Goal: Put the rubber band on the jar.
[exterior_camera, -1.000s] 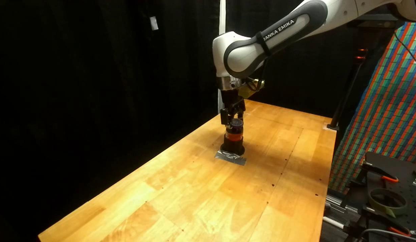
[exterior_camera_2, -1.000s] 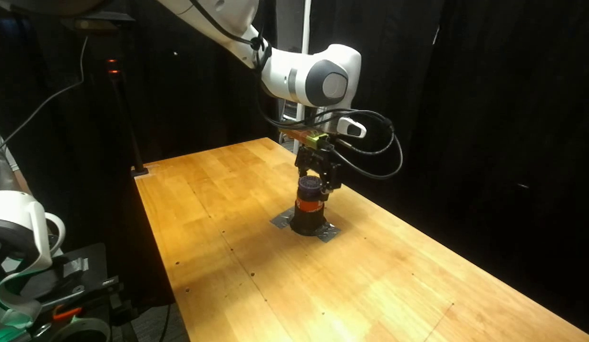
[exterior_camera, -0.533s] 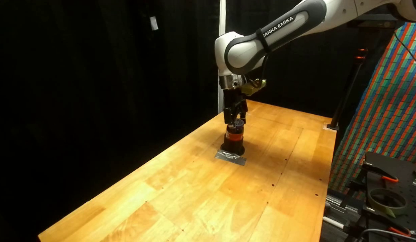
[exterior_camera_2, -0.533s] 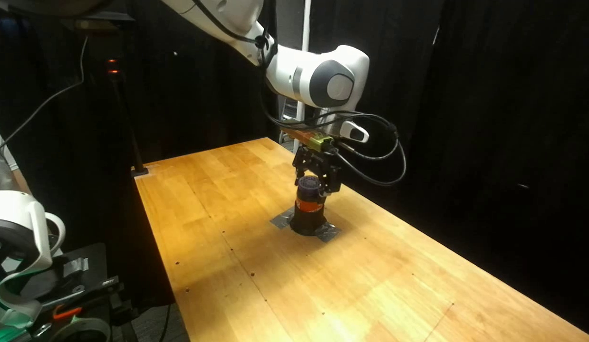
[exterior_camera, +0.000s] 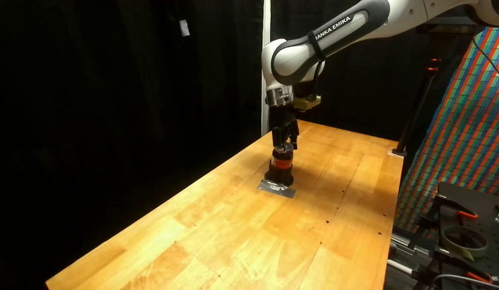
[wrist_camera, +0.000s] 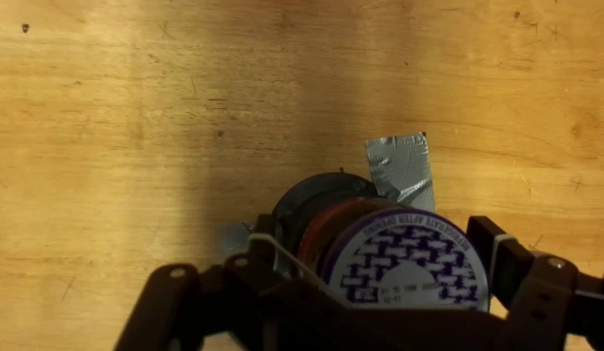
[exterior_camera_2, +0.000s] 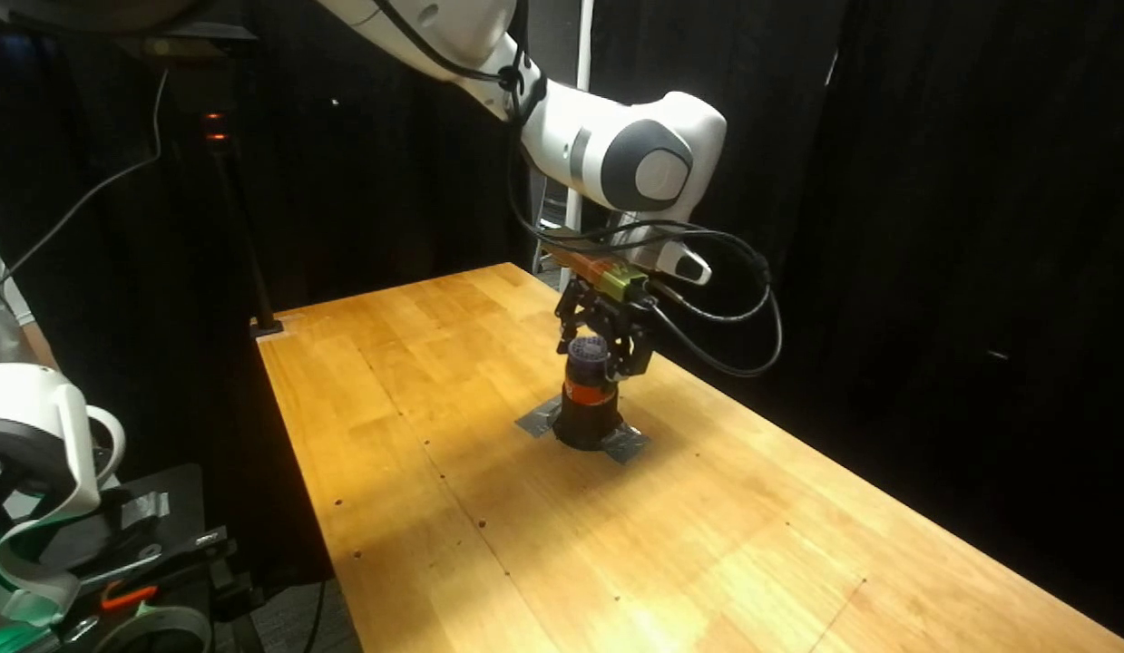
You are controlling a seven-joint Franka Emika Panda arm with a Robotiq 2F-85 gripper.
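Rubber band [wrist_camera: 302, 265], stretched between wide-set fingers [wrist_camera: 516, 265] at the lid [wrist_camera: 414, 253] of the jar [exterior_camera_2: 590, 392], which stands nearer the right edge of the counter [exterior_camera_2: 752, 508] than the left in an exterior view. Off-centre lowering could snag it or flick it loose.

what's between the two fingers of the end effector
In the wrist view, the jar's lid shows between the fingers. What looks like the rubber band slants from one finger into that gap; whether it touches the lid isn't clear.
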